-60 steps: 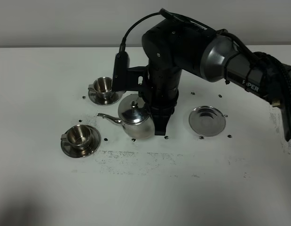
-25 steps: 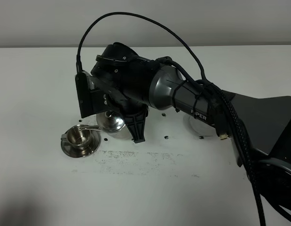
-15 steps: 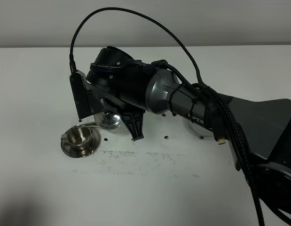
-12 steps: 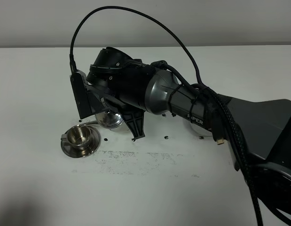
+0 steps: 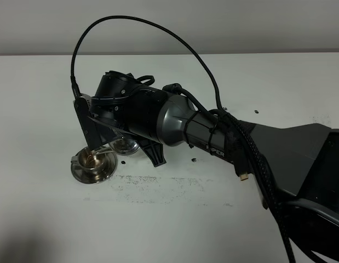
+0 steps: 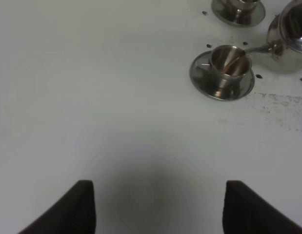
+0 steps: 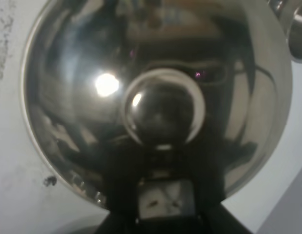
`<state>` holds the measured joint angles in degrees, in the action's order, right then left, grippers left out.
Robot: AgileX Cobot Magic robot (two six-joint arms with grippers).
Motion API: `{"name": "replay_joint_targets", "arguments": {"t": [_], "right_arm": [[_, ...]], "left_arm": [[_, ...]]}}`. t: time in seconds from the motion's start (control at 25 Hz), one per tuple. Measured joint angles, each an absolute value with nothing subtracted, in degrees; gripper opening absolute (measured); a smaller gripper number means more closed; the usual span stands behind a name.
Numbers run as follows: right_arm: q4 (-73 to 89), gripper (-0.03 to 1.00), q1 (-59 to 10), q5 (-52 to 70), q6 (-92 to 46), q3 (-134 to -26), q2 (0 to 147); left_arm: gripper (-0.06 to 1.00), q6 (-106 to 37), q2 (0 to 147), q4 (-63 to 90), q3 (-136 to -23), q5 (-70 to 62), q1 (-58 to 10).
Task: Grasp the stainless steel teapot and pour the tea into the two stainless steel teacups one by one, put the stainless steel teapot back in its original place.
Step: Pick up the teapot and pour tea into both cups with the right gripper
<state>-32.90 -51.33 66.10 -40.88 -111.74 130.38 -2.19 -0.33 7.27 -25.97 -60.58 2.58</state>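
Note:
The stainless steel teapot (image 5: pixel 125 146) hangs tilted just right of the near teacup (image 5: pixel 93 159), and my right gripper (image 5: pixel 148 149) is shut on its handle. Its thin spout (image 6: pixel 258 48) reaches over that teacup's (image 6: pixel 231 60) rim, and a brown stream runs into the cup. In the right wrist view the domed lid and knob (image 7: pixel 163 112) fill the picture. A second teacup (image 6: pixel 238 6) stands farther back on its saucer; the right arm hides it from the high camera. The original place is hidden behind the arm. My left gripper (image 6: pixel 163 209) hovers open over bare table, well short of the cups.
The near teacup sits on a round steel saucer (image 5: pixel 81 172). The right arm's bulky grey body (image 5: pixel 213 137) stretches across the middle of the white table (image 5: pixel 169 219). Dark specks and scuff marks (image 5: pixel 158 183) lie in front of the teapot.
The right wrist has rolled further and shifted left. The teapot is tipped more steeply toward the near teacup, and brown tea now shows in that cup.

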Motion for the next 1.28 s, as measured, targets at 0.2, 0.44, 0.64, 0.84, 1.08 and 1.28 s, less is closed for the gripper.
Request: {"name": "replay_joint_targets", "arguments": {"t": [0.2,0.44,0.64,0.84,1.08,1.28], "right_arm": [[-36.6,0.18,-52.3,66.1,-40.4,-111.7,130.4],[-38.5,0.18,-52.7,66.1,-39.6,-111.7,130.4],[-39.7,0.18,-52.7,66.1,-39.6,-111.7,130.4],[-40.3,0.18,-52.7,66.1,-39.6,-111.7,130.5],[-41.3,0.18,-52.7,66.1,-39.6,-111.7,131.4],[-41.8,0.18,-52.9,66.1,-39.5,-111.7,131.6]], "left_arm": [[0.54,-2.2,-0.3,7.3,-26.0,-60.6,2.6],[0.54,-2.2,-0.3,7.3,-26.0,-60.6,2.6],[0.54,-2.2,-0.3,7.2,-26.0,-60.6,2.6],[0.54,-2.2,-0.3,7.2,-26.0,-60.6,2.6],[0.54,-2.2,-0.3,7.2,-26.0,-60.6,2.6],[0.54,-2.2,-0.3,7.2,-26.0,-60.6,2.6]]}}
